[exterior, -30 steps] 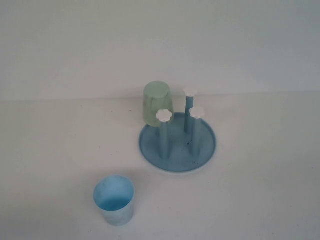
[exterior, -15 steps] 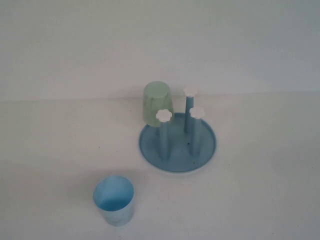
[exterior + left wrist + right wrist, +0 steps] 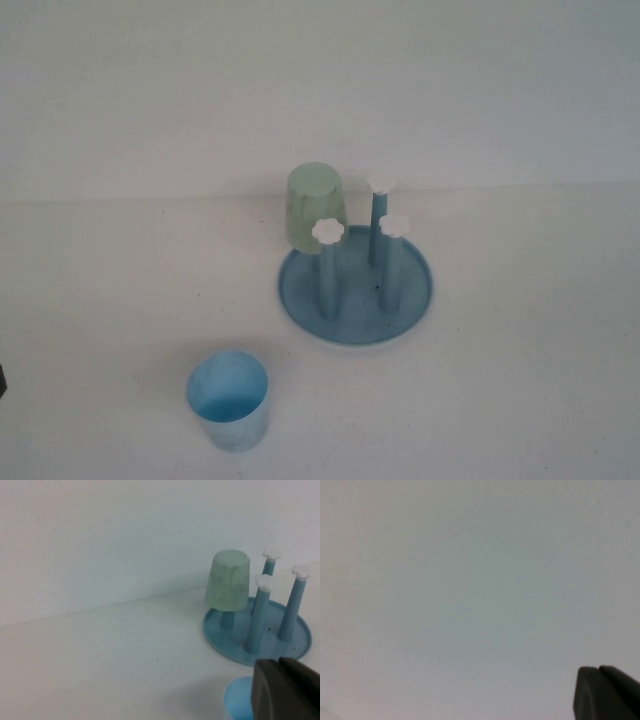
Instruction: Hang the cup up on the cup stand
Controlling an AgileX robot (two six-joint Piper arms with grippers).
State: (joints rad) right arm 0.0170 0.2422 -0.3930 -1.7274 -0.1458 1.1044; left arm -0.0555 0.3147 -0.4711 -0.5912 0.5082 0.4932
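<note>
Since a second ago only a dark sliver — I think my left arm — has crept in at the far left edge. The cup (image 3: 228, 398) stands upright, near and left of the cup stand (image 3: 355, 290), mouth up for grasping. The left gripper (image 3: 287, 690) is closed, well above and away from it; the right gripper (image 3: 607, 692) is moving, closed, facing blank wall.

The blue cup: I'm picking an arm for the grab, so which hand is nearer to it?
Left. The left hand, shut, is still well short of the blue cup, with the stand beyond. The right hand, also shut, faces only blank surface, cup nowhere in its view.
</note>
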